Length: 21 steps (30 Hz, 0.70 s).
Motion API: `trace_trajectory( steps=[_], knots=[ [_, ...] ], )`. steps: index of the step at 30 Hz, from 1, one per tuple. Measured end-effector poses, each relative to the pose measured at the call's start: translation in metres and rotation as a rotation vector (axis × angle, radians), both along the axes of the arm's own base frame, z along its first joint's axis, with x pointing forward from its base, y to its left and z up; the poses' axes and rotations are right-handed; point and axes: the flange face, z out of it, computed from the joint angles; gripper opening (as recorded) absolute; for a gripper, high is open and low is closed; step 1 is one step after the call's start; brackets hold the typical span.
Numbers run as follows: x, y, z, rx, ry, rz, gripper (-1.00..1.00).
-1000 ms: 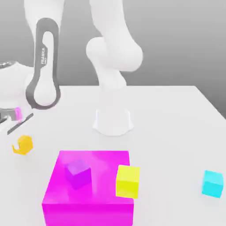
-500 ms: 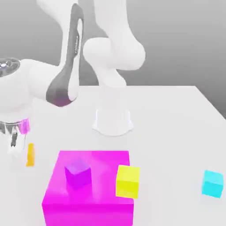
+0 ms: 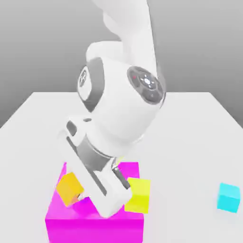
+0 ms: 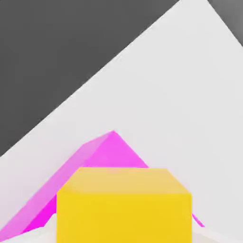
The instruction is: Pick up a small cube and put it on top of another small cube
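Item one, the small orange-yellow cube (image 3: 69, 188): we find it held off the white table (image 3: 190, 128), tilted, over the magenta block's corner toward the exterior view's left. In the hand view the same cube (image 4: 124, 205) sits close before the camera with magenta behind it.

The gripper (image 3: 76, 194): we record its jaws drawn narrow and clamped on the orange-yellow cube, the hand slanting down toward the exterior view's left.

The big magenta block (image 3: 95, 223): it stands near the table's front edge, left of centre in the exterior view, directly beneath the held cube and the hand. The hand covers much of its top face.

The lemon-yellow cube (image 3: 139, 194): it rests on top of the magenta block, at its edge toward the exterior view's right, just beside the hand's white body.

The small cyan cube (image 3: 229, 196): it sits on the table near the front corner at the exterior view's right, well apart from the block, with the lemon-yellow cube between it and the held cube.

The white arm (image 3: 123, 104): it rises behind, hiding the table's middle.
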Motion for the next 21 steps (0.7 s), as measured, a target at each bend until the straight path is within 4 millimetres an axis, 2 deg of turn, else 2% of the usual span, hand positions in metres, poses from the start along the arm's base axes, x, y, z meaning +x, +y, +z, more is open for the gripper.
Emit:
trace_trajectory(
  steps=[3,5,8,10,12,14,21],
  knots=[
    [-0.003,0.074,0.006,-0.024,-0.044,0.097,-1.00],
    [-0.012,0.124,0.007,-0.013,-0.074,0.148,-1.00],
    [-0.038,0.199,0.005,0.053,-0.115,0.197,-1.00],
    [-0.059,0.236,0.003,0.114,-0.130,0.205,-1.00],
    [-0.077,0.261,0.001,0.167,-0.137,0.201,-1.00],
    [-0.092,0.276,-0.001,0.226,-0.137,0.177,-1.00],
    [-0.128,0.286,-0.011,0.447,-0.125,-0.021,-1.00]
  ],
)
